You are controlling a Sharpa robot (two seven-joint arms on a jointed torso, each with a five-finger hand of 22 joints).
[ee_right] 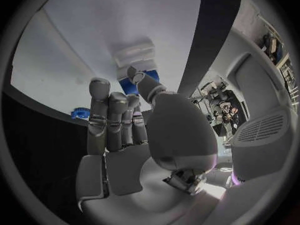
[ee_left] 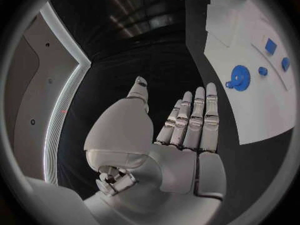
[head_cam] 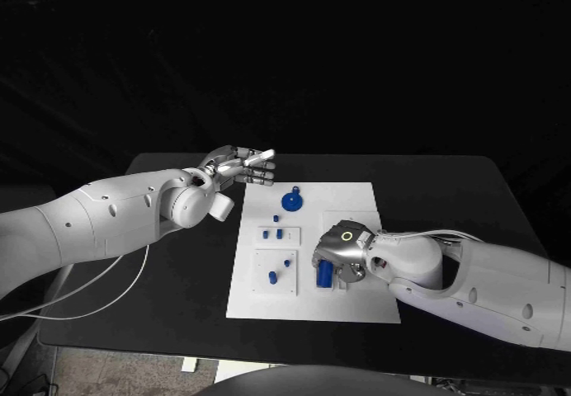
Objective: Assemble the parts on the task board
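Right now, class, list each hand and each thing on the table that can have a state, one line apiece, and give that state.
left hand: open, fingers straight, held off the board's far left corner, holding nothing.
right hand: fingers curled at the blue cylinder; whether it grips is unclear.
blue cylinder: lying flat on the board.
blue gear: lying flat at the board's far end, untouched.
task board: flat on the table.
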